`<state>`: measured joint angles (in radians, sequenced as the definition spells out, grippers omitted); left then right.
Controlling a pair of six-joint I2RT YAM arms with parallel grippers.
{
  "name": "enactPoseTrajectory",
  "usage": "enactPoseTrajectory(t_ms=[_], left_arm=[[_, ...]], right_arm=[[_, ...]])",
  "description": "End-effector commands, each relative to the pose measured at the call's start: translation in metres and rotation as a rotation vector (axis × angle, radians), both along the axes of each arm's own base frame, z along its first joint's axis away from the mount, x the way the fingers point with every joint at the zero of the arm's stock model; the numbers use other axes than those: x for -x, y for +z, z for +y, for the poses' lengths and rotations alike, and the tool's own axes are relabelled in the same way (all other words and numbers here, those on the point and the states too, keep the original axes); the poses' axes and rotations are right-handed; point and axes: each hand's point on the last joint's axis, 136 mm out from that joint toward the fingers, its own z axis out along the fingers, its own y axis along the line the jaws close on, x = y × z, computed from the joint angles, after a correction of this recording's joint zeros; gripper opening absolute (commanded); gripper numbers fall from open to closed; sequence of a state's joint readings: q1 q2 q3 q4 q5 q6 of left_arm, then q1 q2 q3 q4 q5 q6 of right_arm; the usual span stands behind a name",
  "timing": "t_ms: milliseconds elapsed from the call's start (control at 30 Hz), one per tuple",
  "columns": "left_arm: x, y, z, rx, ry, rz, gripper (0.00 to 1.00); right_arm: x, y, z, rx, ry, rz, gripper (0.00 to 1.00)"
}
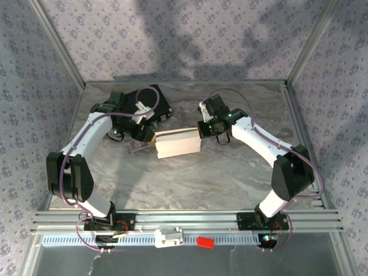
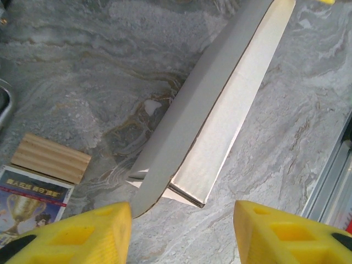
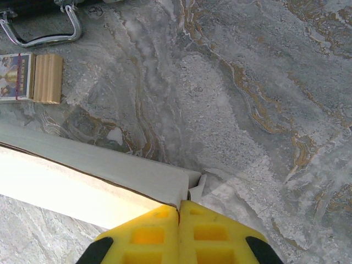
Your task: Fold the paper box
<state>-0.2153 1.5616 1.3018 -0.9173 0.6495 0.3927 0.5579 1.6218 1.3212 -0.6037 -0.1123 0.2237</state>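
Note:
The paper box [image 1: 177,144] is a white, partly folded flat box in the middle of the table, between the two arms. My right gripper [image 1: 202,129] is at its right end. In the right wrist view the yellow fingers [image 3: 179,206] are shut, pinching the thin edge of the paper box [image 3: 82,176]. My left gripper [image 1: 150,137] is at the box's left end. In the left wrist view it is open [image 2: 182,212], and the near end of the paper box [image 2: 220,121] lies just ahead of the gap. A loose flap reaches the left fingertip [image 2: 104,225].
A black case [image 1: 146,103] lies at the back left; its metal handle [image 3: 41,33] shows in the right wrist view. A small printed card [image 2: 33,203] and a wooden block [image 2: 50,158] lie left of the box. An aluminium rail [image 2: 330,176] runs along the table's near edge.

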Motion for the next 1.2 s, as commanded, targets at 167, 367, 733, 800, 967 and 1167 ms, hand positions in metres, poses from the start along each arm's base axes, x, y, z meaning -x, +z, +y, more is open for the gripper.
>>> enactPoseTrajectory(t_ms=[167, 367, 733, 800, 967, 1167], left_arm=[[-0.006, -0.001, -0.001, -0.056, -0.002, -0.045, 0.49], [-0.012, 0.001, 0.0, -0.093, 0.01, -0.08, 0.49], [-0.014, -0.002, -0.004, -0.092, -0.004, -0.057, 0.39], [-0.015, 0.0, -0.005, -0.087, -0.002, -0.057, 0.35], [-0.012, -0.003, -0.009, -0.098, -0.013, -0.041, 0.28], [-0.008, -0.01, -0.009, -0.134, -0.017, -0.032, 0.21]], right_arm=[[0.013, -0.021, -0.008, 0.053, 0.012, 0.098, 0.0], [0.012, -0.02, -0.007, 0.053, 0.011, 0.098, 0.0], [0.012, -0.022, -0.007, 0.051, 0.007, 0.101, 0.0], [0.012, -0.022, -0.007, 0.051, 0.007, 0.1, 0.0], [0.011, -0.023, -0.006, 0.05, 0.006, 0.101, 0.0], [0.009, -0.022, -0.005, 0.048, 0.006, 0.1, 0.0]])
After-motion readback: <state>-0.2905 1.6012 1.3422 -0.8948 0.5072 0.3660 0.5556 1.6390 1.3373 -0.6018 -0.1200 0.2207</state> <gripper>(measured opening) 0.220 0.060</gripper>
